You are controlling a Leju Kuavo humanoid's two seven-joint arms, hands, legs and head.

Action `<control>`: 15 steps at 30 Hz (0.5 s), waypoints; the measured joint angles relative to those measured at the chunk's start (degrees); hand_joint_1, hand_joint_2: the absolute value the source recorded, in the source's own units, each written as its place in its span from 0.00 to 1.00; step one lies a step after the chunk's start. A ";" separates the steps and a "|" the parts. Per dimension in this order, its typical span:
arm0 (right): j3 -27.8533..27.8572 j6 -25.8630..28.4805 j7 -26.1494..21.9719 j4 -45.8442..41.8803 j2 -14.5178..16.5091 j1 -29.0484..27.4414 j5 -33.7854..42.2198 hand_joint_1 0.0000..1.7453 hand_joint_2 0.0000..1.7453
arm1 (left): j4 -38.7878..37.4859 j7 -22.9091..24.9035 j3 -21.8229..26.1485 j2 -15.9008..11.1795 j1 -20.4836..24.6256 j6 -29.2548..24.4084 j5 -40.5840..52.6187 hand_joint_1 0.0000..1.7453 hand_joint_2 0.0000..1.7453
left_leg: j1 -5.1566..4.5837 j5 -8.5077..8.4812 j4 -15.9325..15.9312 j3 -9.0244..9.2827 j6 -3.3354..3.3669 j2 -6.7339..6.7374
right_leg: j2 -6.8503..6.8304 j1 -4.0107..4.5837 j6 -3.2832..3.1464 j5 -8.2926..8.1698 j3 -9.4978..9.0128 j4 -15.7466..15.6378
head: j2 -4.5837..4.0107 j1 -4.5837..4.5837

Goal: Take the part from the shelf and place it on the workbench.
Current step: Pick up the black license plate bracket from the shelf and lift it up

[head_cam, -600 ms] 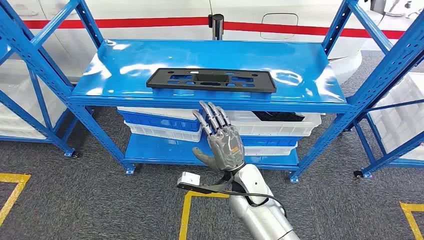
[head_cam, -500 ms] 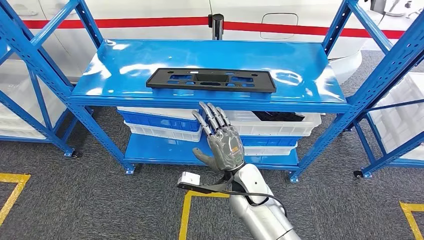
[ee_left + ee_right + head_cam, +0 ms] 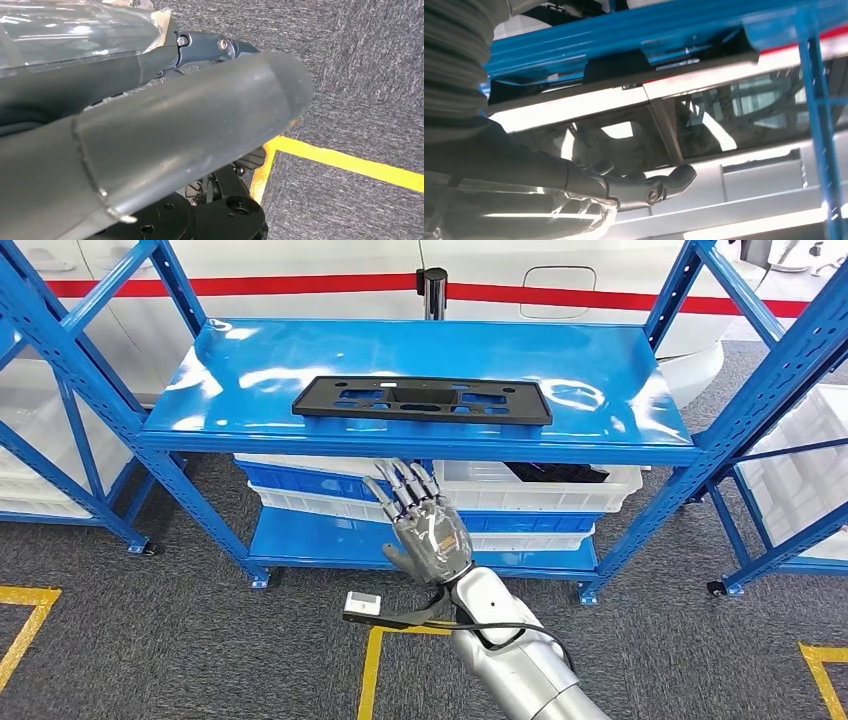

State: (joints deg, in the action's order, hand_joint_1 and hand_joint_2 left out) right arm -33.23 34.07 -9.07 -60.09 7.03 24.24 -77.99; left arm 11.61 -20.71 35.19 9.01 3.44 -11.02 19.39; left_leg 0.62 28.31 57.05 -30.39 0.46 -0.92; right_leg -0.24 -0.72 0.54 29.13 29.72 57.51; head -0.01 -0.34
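The part (image 3: 422, 400) is a long flat black plate with several cut-outs. It lies near the front of the blue shelf's top board (image 3: 250, 360). My right hand (image 3: 425, 530) is raised in front of the shelf, below its front edge and short of the part, with fingers spread and nothing in them. In the right wrist view the fingers (image 3: 659, 187) reach out under the blue shelf edge (image 3: 649, 30). My left hand (image 3: 200, 130) hangs over the grey carpet with its thumb and one finger stretched out, holding nothing.
White and blue crates (image 3: 330, 495) are stacked on the lower shelf board. More blue racks stand at the left (image 3: 60, 390) and right (image 3: 790, 440). Yellow tape (image 3: 372, 660) marks the carpet. A white car stands behind a red barrier belt.
My right hand has dropped a little and shifted left, away from the shelf's front edge. The part has not moved.
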 joint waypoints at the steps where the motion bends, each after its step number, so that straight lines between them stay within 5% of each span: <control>1: -0.37 -0.56 0.96 0.98 0.20 0.42 -1.00 0.00 1.00 | 0.00 0.05 0.00 0.00 0.03 -0.02 0.10 0.00 0.00 | 0.00 0.00 0.00 0.00 0.00 0.00 | 0.00 0.00 0.00 0.00 0.00 0.00 | 0.00 0.00; 7: -0.30 -3.22 12.60 7.29 1.24 3.93 -5.98 0.00 1.00 | 0.00 1.36 0.00 0.00 0.15 -0.61 0.80 0.00 0.00 | -0.01 0.00 0.01 -0.01 0.00 0.00 | 0.00 0.00 0.00 0.00 0.01 0.00 | -0.01 0.01; 15: 0.61 -4.22 13.37 11.39 2.33 6.05 -7.23 0.00 1.00 | 0.00 1.91 0.00 0.01 0.21 -0.54 0.97 0.00 0.00 | 0.00 0.00 0.02 -0.01 0.00 0.01 | 0.02 -0.01 0.00 0.00 0.03 0.00 | 0.00 -0.01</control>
State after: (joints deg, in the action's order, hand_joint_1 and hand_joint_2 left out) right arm -32.63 29.85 4.31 -48.70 9.35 30.28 -85.22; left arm 11.61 -18.81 35.19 9.02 3.65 -11.56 20.36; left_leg 0.62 28.31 57.07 -30.39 0.46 -0.91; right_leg -0.23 -0.73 0.55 29.13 29.75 57.51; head -0.01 -0.35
